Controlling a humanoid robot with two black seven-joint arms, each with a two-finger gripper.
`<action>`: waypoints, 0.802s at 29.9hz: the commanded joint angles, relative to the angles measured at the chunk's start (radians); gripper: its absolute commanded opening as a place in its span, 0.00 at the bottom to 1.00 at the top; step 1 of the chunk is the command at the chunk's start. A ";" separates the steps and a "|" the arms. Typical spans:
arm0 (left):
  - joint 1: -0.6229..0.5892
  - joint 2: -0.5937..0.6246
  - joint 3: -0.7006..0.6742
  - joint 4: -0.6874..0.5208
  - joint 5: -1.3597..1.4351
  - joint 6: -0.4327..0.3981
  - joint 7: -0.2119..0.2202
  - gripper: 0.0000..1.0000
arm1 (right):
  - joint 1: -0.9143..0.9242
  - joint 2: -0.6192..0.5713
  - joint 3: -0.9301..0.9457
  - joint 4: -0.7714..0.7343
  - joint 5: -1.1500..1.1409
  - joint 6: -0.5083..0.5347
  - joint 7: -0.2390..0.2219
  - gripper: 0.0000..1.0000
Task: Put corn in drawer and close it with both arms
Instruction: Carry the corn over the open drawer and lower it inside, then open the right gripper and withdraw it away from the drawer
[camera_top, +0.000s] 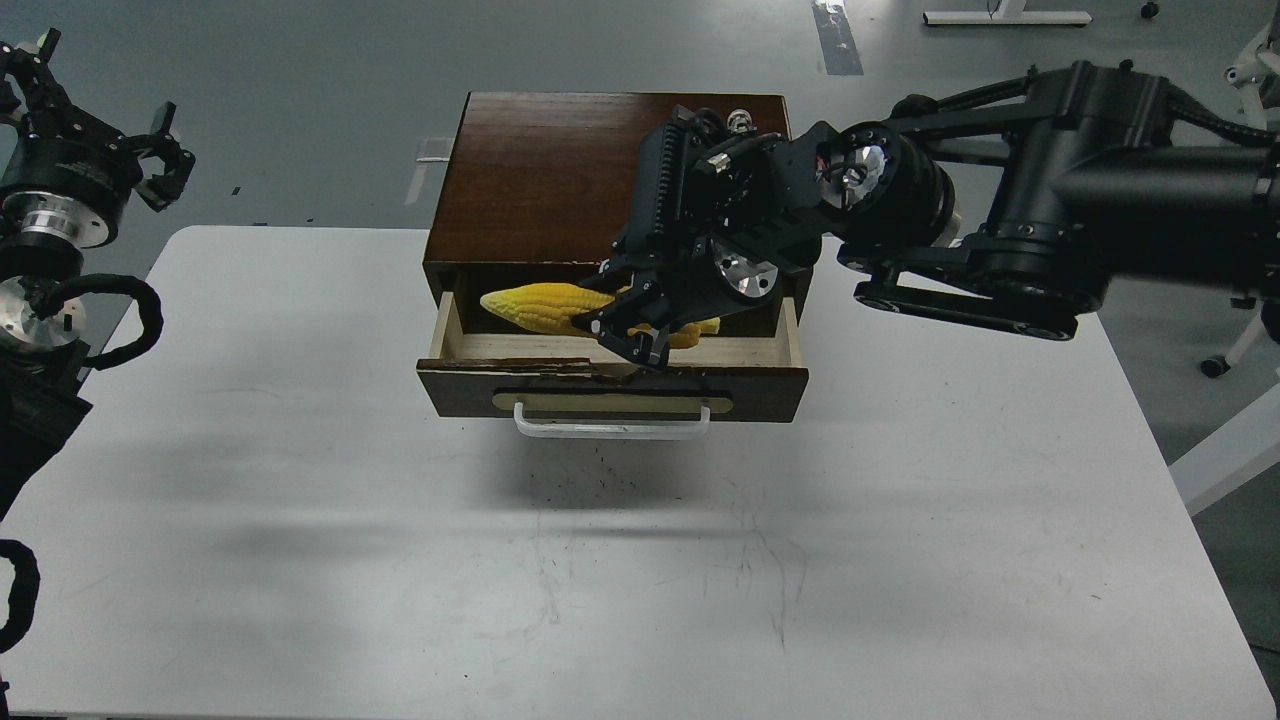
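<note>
desk (600, 560) nearest; right pincer (625, 335) clamped on corn (535, 303), over open drawer (610, 385) for drop; left pincer (160, 160) idle, looks spread.

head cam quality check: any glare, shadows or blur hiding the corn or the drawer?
Head view: sharp, evenly lit, no blur. Soft shadows lie across the white table, darkest just in front of the drawer. Small glints on the arms' silver joints only. The corn is bright and clear at its left end; the right gripper covers its middle.
</note>
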 joint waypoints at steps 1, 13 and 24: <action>0.000 0.001 0.000 0.002 -0.001 0.000 -0.002 0.98 | -0.005 0.000 0.000 0.001 0.000 -0.001 -0.001 0.67; -0.002 0.021 0.078 -0.004 0.014 0.000 0.001 0.96 | 0.031 -0.004 0.027 -0.026 0.031 -0.001 -0.006 0.70; -0.018 0.057 0.083 -0.007 0.215 0.000 -0.020 0.85 | -0.016 -0.199 0.202 -0.086 0.518 0.003 -0.026 0.96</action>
